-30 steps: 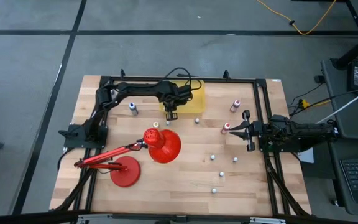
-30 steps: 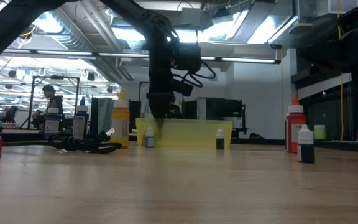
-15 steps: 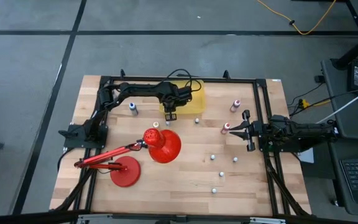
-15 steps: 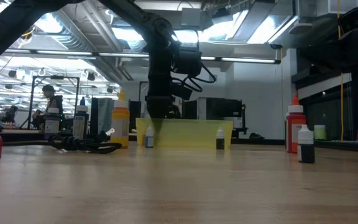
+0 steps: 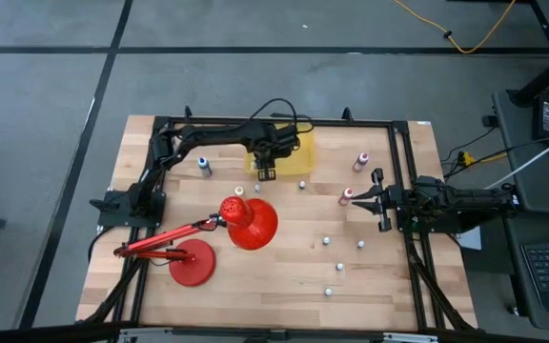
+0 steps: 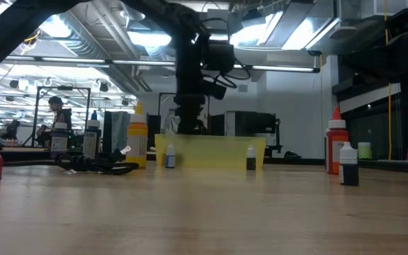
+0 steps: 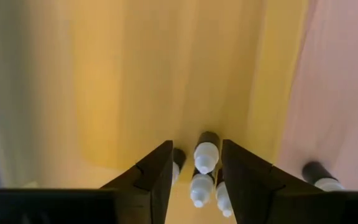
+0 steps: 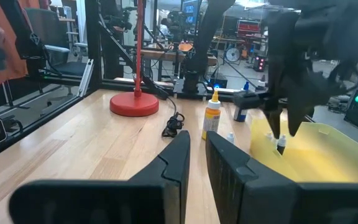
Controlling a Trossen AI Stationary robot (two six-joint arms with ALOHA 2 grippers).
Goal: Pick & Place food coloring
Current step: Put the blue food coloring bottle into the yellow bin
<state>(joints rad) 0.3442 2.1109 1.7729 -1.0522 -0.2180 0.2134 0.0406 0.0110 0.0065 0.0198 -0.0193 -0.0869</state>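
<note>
left hand [image 5: 266, 174]: over the yellow bin [image 5: 294, 155], fingers apart, holding nothing | food coloring [image 7: 206, 157]: bottles lying in the bin below it, others scattered on the table [image 5: 284, 267] | right hand [image 5: 379, 201]: slightly open, at the table's right edge

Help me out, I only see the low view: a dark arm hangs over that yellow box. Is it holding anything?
Observer: No. In the left wrist view, the left gripper has its fingers apart above the yellow bin, gripping nothing.
Operator: What's inside the box?
Observer: Several small white-capped bottles lie on its floor, just below those fingers.
Operator: And the other arm?
Observer: From above, the right gripper waits slightly open at the right side of the table, next to a pink bottle.
</note>
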